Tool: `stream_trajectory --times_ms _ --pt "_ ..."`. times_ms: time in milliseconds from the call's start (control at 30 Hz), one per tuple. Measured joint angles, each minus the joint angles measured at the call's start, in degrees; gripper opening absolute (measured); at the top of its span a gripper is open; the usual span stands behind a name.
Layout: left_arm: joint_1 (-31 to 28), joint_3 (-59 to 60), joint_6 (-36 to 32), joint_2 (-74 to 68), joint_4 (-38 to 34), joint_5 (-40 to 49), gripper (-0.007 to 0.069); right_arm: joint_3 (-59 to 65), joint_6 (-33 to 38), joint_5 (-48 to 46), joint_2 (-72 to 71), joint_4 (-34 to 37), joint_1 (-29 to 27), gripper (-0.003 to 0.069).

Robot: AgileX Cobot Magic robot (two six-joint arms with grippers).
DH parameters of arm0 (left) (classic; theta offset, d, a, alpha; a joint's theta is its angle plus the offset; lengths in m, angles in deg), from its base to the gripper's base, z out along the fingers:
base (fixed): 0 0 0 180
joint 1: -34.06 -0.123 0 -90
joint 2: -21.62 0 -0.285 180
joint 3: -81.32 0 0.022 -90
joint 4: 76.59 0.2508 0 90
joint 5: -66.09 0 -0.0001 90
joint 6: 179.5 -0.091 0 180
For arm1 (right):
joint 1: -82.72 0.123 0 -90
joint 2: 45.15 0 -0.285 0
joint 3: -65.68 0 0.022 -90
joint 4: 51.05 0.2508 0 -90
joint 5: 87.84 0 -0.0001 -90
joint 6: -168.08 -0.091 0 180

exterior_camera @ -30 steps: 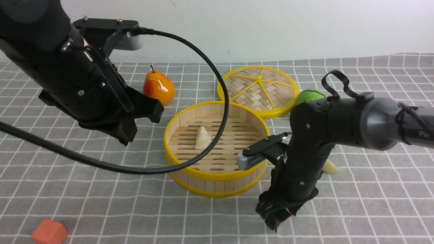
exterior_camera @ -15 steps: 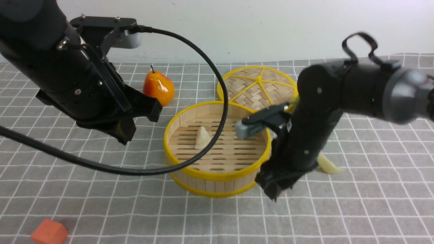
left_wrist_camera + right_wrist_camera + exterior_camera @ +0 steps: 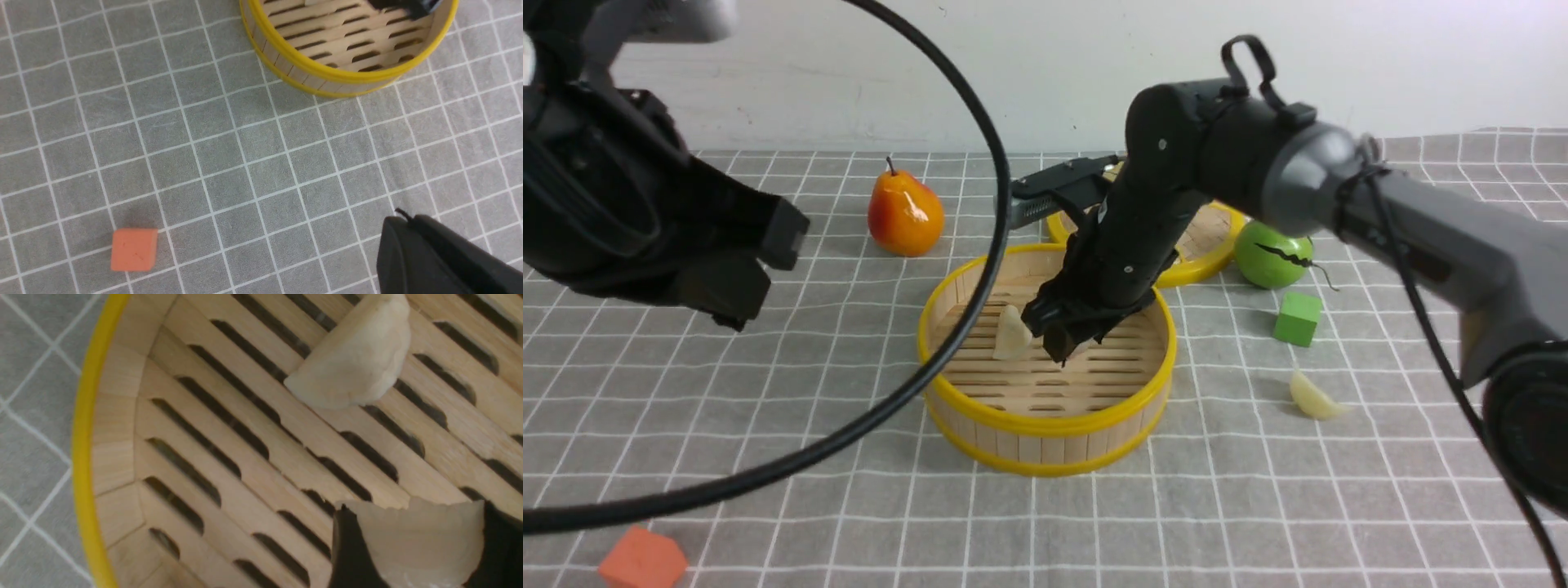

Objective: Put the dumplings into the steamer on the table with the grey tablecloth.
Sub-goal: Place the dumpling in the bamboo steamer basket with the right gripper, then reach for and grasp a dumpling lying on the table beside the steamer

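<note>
Glossy cream crescent dumpling [image 3: 408, 535] in right gripper [image 3: 1066, 347] over slatted steamer [image 3: 1045, 422]

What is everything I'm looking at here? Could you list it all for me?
tablecloth: 1, grey with a white grid, covers the whole surface
steamer: 1, bamboo with yellow rims, centre
dumplings: 3, cream; one on the steamer floor, one held above that floor, one on the cloth right of the steamer
lid: 1, woven with a yellow rim, behind the steamer, partly hidden
pear: 1, orange-red, back left
apple: 1, green, right of the lid
green cube: 1, in front of the apple
orange cube: 1, near left
cables: 2, black, one looping across the left, one hanging at the right
left gripper: 1, black, raised at left
right gripper: 1, black, over the steamer, gripping a dumpling
</note>
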Motion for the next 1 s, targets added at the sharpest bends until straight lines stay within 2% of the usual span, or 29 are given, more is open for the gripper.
stream_trajectory --times_ms 100,200,300,433,533,633,833,867,1000 --pt "0.0 0.0 0.76 2.68 -0.15 0.0 -0.0004 -1.79 -1.71 -0.06 2.33 -1.04 0.0 0.0372" --pt "0.0 0.0 0.94 5.12 -0.2 0.0 -0.0004 -2.46 -2.78 -1.27 2.83 -1.67 0.0 0.0442" --pt "0.0 0.0 0.94 7.08 -0.2 0.0 -0.0002 -4.48 -2.63 -7.22 1.87 -2.85 0.0 0.0566" --pt "0.0 0.0 0.97 7.36 -0.26 0.0 0.0001 -3.99 -1.76 -10.06 -3.06 -4.97 -0.23 0.0615" --pt "0.0 0.0 0.97 7.3 -0.38 0.05 0.0003 -0.67 -1.32 -10.31 -7.85 -5.42 -0.73 0.0609" --pt "0.0 0.0 0.97 7.3 -0.48 0.05 0.0004 5.59 -0.58 -10.37 -13.68 -5.87 -2.32 0.057" --pt "0.0 0.0 0.26 7.3 -0.59 0.05 0.0006 23.97 -0.16 -7.84 -22.42 -6.16 -11.51 0.047" --pt "0.0 0.0 0.1 7.3 -0.7 0.05 0.0006 27.43 -0.16 -5.39 -22.58 -6.41 -13.81 0.0451" --pt "0.0 0.0 0.06 7.3 -0.83 0.05 0.0006 33.94 -0.11 1.17 -21.72 -6.75 -17.35 0.0423"
